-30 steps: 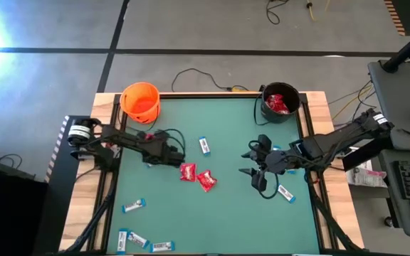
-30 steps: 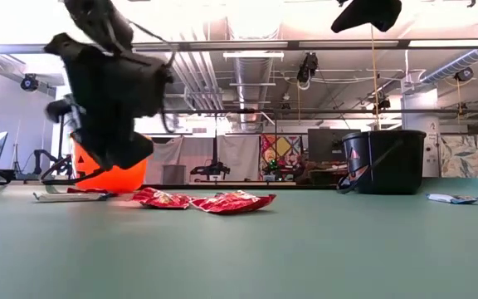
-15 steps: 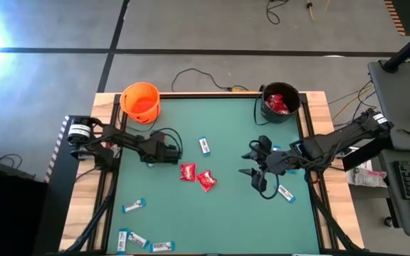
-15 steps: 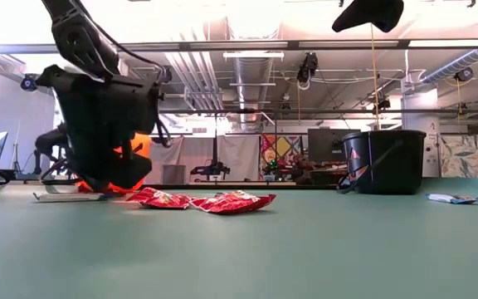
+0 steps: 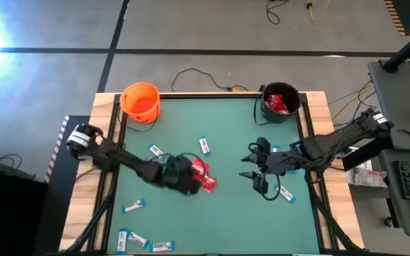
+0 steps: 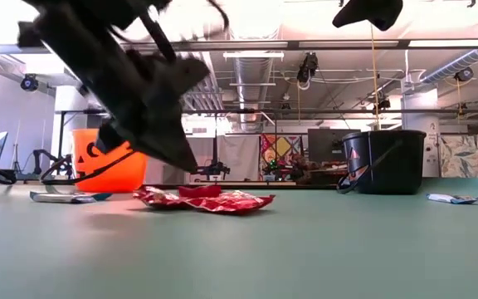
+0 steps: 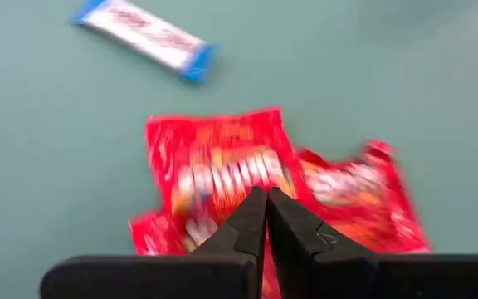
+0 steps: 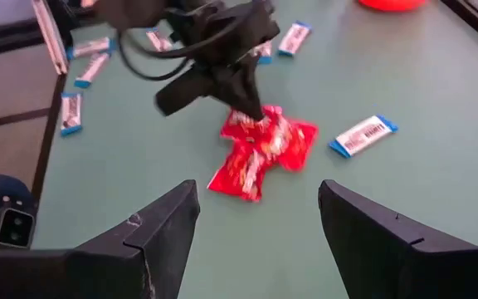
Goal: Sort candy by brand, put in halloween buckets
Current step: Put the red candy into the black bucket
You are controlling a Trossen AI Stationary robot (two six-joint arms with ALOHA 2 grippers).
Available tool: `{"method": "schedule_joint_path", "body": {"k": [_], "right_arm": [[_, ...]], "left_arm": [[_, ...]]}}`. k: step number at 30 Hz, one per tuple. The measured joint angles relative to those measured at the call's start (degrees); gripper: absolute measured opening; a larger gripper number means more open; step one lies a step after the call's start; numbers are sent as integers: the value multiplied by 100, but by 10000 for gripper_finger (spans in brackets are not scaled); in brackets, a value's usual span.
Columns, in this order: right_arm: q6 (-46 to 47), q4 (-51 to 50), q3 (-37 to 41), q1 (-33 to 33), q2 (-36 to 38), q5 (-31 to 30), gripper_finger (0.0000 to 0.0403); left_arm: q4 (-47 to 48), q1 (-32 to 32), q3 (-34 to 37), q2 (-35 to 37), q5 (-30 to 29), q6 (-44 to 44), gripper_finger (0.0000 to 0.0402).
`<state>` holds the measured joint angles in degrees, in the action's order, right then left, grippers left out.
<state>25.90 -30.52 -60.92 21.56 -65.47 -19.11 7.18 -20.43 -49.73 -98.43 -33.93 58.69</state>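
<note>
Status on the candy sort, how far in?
Done: red packets already in the black bucket. In hand: left tool, shut, over the red packets mid-table, nothing held. Left: those packets and the blue bars around the table. Right tool waits open.

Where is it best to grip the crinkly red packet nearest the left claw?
Probably its free crimped end, from straight above: the crinkly red packet lies flat, overlapping a second red packet. The shut left claw would need opening first.
</note>
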Motion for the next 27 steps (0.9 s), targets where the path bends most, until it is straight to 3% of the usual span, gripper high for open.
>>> {"method": "schedule_joint_path", "body": {"k": [4,7,13,18,27], "right_arm": [[-269,933,485,187,-29,-38,240],[-347,1750,893,360,-295,-41,240],[-489,2730,1164,397,-1653,-615,242],[-371,2786,800,-21,-2704,-1118,270],[558,2808,-249,-833,-3974,-1074,336]], "left_arm": [[624,-509,-256,1,-456,209,0],[1352,-703,-302,6,-628,916,0],[1606,-810,-230,-347,-704,1582,0],[1312,-1169,-229,-573,-843,1598,0],[1550,-2152,-145,-564,-1461,2197,0]]}}
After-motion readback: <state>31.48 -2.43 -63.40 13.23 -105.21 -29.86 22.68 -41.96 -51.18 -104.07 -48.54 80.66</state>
